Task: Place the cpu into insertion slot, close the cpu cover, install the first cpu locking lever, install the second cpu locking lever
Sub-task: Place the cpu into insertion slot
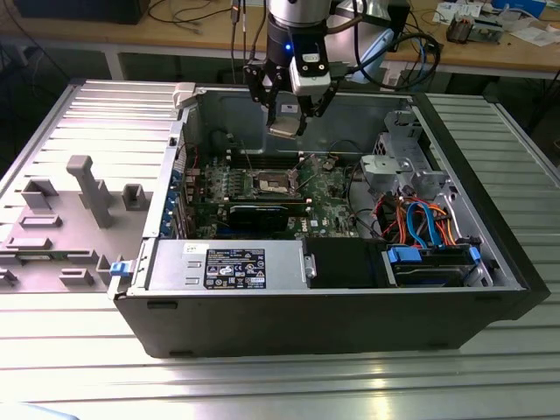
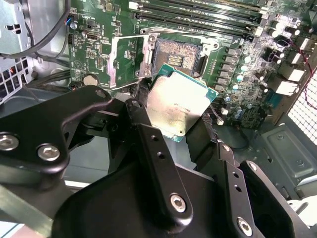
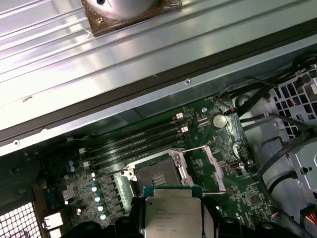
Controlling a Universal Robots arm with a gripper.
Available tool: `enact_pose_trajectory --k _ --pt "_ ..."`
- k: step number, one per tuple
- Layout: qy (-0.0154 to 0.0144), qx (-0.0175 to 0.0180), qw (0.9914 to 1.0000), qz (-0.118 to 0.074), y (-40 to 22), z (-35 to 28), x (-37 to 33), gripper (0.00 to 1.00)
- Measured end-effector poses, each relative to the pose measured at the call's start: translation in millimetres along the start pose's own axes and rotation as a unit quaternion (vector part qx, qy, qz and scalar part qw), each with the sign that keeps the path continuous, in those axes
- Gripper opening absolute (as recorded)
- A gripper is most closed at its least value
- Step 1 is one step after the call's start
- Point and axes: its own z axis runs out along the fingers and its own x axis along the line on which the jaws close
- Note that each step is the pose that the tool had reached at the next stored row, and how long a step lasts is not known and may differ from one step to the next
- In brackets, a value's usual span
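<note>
The black tool [image 2: 173, 121] grips the thin silver square chip [image 2: 181, 106] by its sides, above the dark square socket [image 2: 178, 54]. It looks light, stiff and breakable.

Fig.: setting, exterior view. Foreground: ribbed metal bench [image 1: 262, 385], pale grey, w/ bright glare patches near front edge. Grey moulded fixture tray [image 1: 52, 227] lies on it at exterior view's left. Behind: wooden bench [image 1: 175, 42] on white legs, carrying loose cables [image 1: 188, 13] & small boxes [image 1: 472, 26].
</note>
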Motion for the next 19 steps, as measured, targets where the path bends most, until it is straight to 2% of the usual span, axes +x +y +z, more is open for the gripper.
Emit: enact_pose_trajectory --k 19 --pt "-0.0032 0.0036 0.99958 0.029 0.0 0.3 0.0 0.55"
